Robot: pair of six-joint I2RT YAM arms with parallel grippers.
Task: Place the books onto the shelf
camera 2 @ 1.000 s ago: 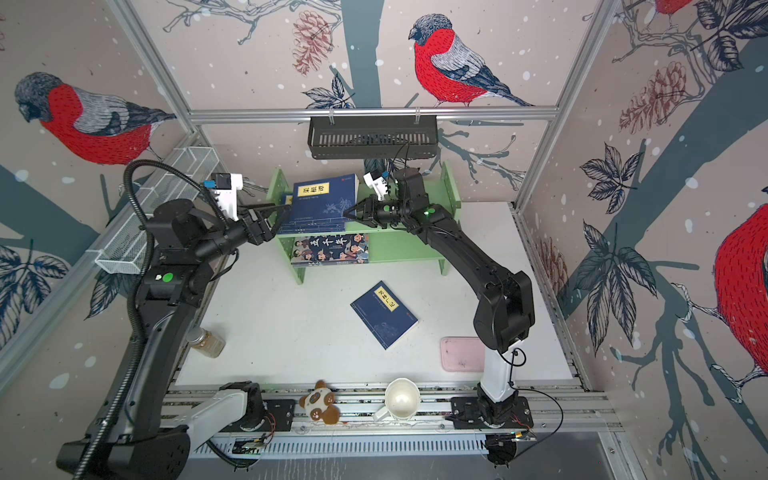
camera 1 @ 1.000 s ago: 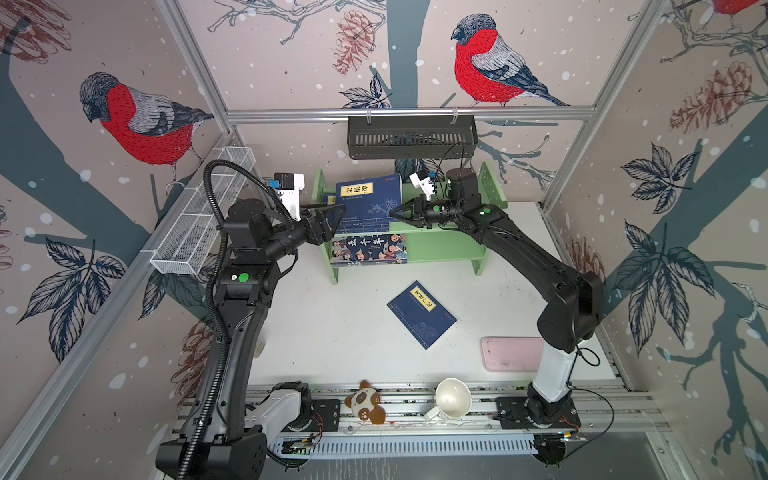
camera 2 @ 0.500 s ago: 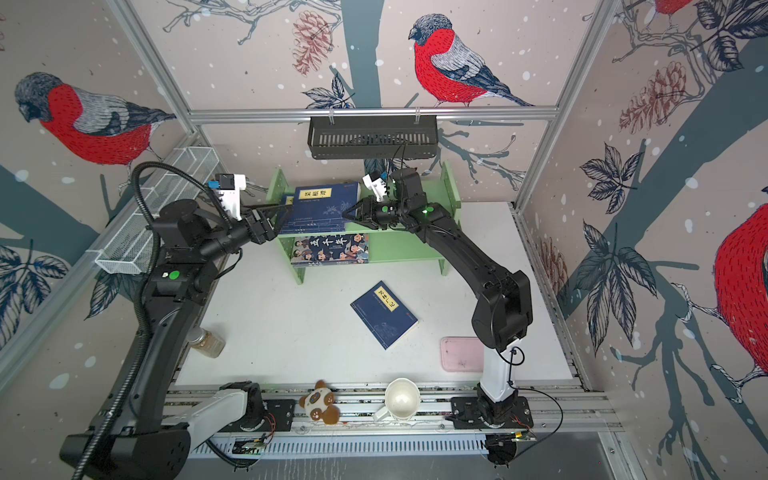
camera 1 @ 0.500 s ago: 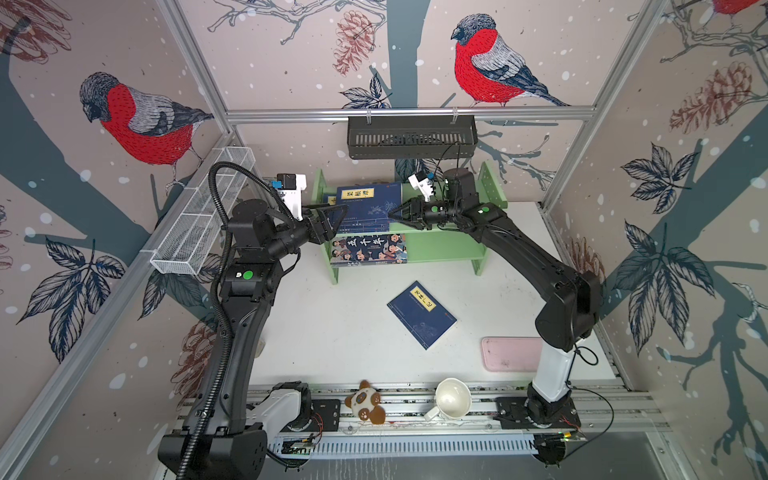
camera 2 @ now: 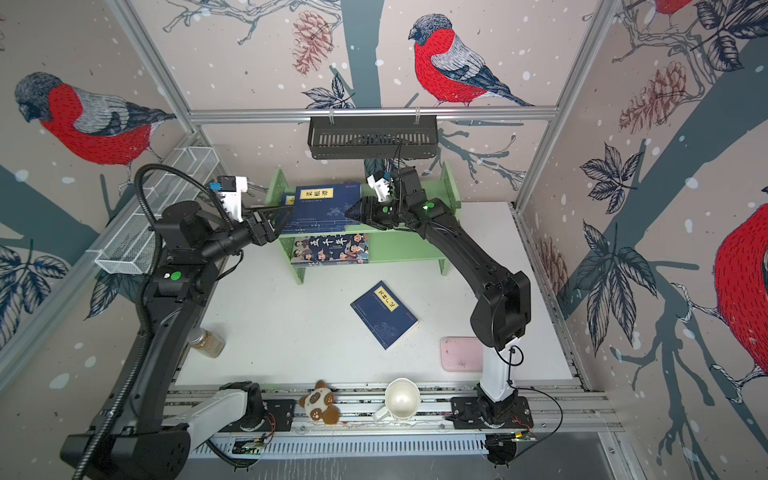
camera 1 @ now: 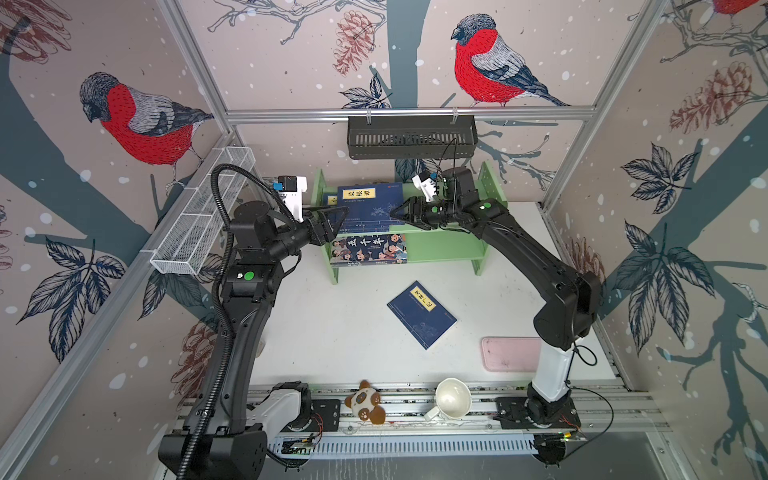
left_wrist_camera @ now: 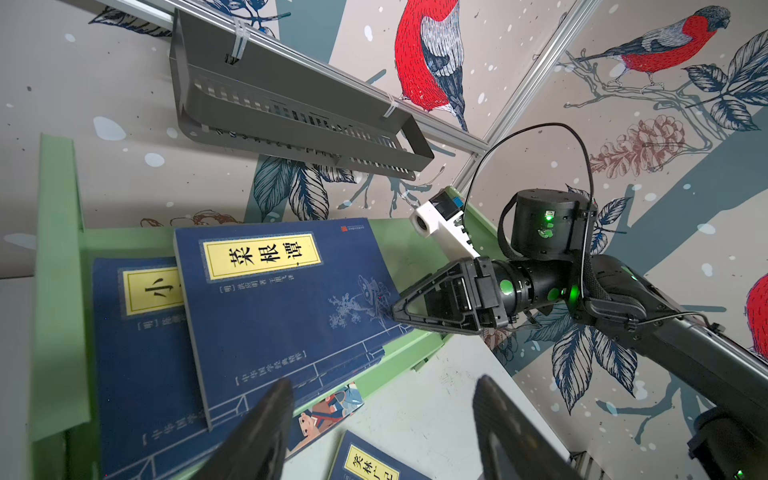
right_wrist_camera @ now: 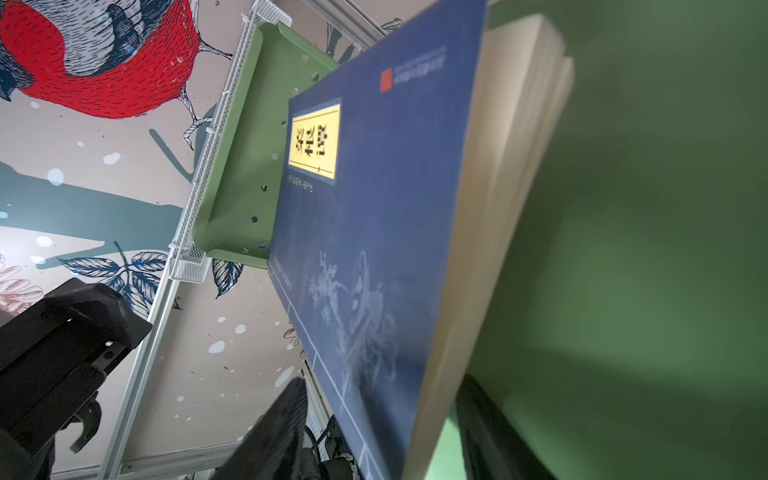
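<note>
— The left arm point(camera 1: 245, 332) is black, a ribbed hose point(camera 1: 217, 208) along it, a green dot point(camera 1: 249, 275) on one joint.

— The right arm point(camera 1: 528, 253) too, above a white post point(camera 1: 550, 370), with a thin looped cable point(left_wrist_camera: 536, 124). 2 white camera blocks point(camera 1: 292, 199), and the right end effector point(left_wrist_camera: 395, 309) is a black triangular frame.

It was a robot test cell in a lab: 2 black arms point(camera 1: 243, 332) stood bolted to a slotted metal rail point(camera 1: 623, 409) at the edge of a white table point(camera 1: 332, 332), boxed in by aluminium bars point(camera 1: 291, 114) and bird-printed panels point(camera 1: 482, 62), with cables left exposed.
</note>
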